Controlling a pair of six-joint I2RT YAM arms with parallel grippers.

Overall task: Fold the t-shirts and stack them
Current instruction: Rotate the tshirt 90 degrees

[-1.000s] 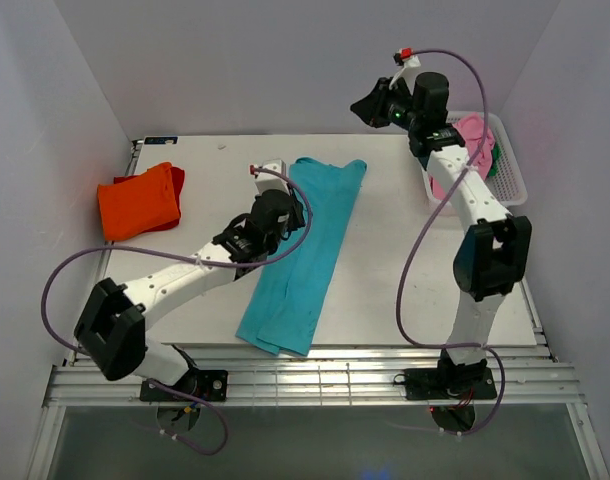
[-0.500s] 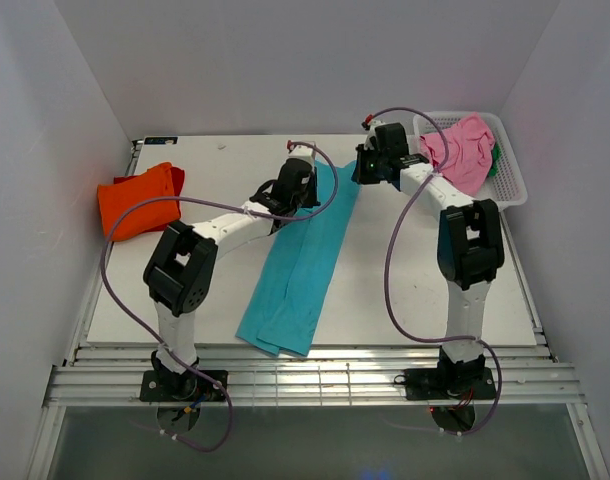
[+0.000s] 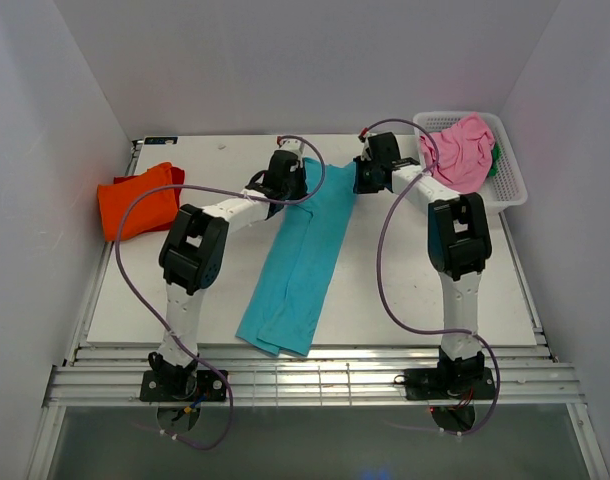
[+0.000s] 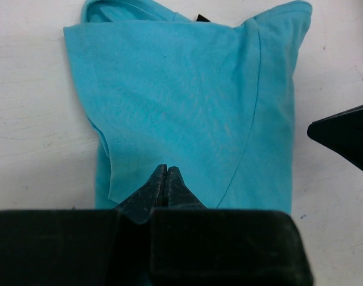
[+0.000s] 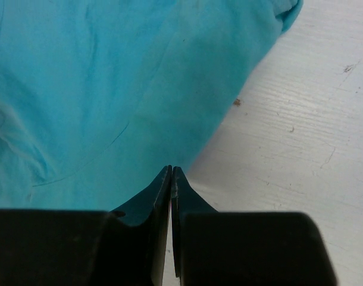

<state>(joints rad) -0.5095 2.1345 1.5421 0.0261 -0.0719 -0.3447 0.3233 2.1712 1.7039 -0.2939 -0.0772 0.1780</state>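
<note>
Jaws were closed on both arms, we found. From the left: a folded orange t-shirt [image 3: 137, 205] lay near the white table's [image 3: 405, 290] edge. The left gripper [image 4: 164, 177] and right gripper [image 5: 171, 174] were at the far part of the teal t-shirt [image 3: 305, 250], a smooth long strip lying flat mid-table. A crumpled pink t-shirt [image 3: 463, 150] filled the white plastic lattice basket [image 3: 512, 187].
</note>
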